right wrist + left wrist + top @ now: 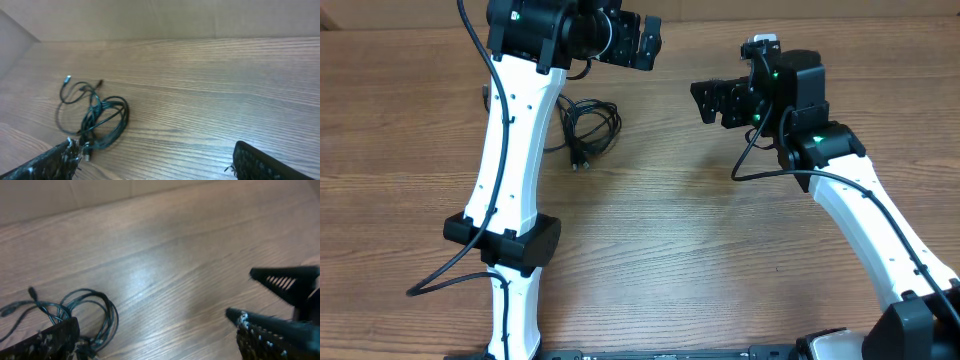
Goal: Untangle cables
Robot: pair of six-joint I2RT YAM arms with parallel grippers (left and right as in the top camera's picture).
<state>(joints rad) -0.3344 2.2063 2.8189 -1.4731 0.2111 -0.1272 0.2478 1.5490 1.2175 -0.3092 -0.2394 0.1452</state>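
Observation:
A tangle of dark cables [588, 128] lies coiled on the wooden table, just right of the left arm. It also shows in the left wrist view [85, 315] and in the right wrist view [97, 120], with loose plug ends spreading to the left. My left gripper [642, 42] is open and empty, raised at the back of the table, above and right of the cables. My right gripper [712, 102] is open and empty, raised to the right of the cables. Nothing lies between either pair of fingers.
The wooden table [680, 230] carries both white arms. The right arm's own black cable [760, 165] loops beside its wrist. A pale wall runs along the table's far edge [150, 20].

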